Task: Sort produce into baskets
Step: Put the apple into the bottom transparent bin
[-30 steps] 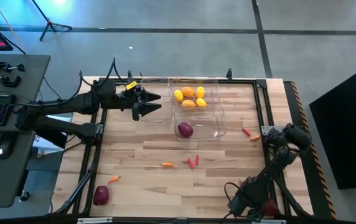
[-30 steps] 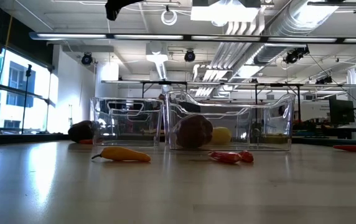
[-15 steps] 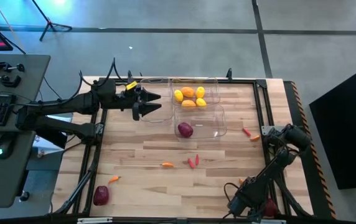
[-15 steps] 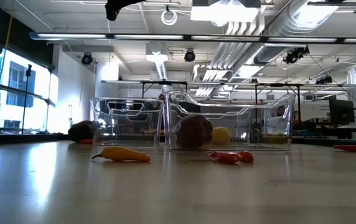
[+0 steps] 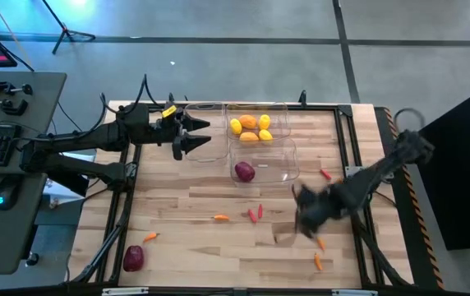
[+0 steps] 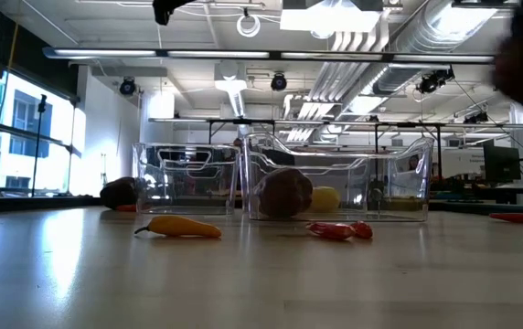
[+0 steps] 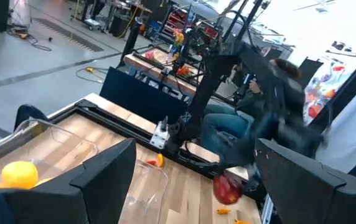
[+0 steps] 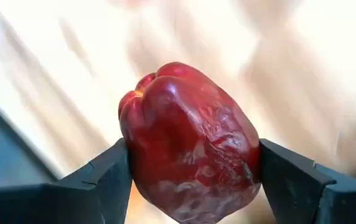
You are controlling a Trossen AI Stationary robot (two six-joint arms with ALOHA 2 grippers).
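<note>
**Wooden table, red fruit in the right gripper**

Wooden table [image 5: 218, 247] carried three clear baskets near its far edge. The basket with yellow and orange fruits [image 5: 251, 127] served as landmark. Beside it, on the left arm's side, the left gripper [image 5: 187, 136] hovered over an empty basket [image 5: 206, 131] with its fingers spread and nothing between them. Just in front of the landmark, another basket [image 5: 280, 168] held one dark red round [image 5: 244, 171]. Well in front and to the right arm's side, the right gripper [image 8: 190, 162] pinched a dark red lumpy fruit [image 8: 190, 143] between both fingers, above the table. Small peppers [image 5: 255, 214] lay loose on the wood between them.
</note>
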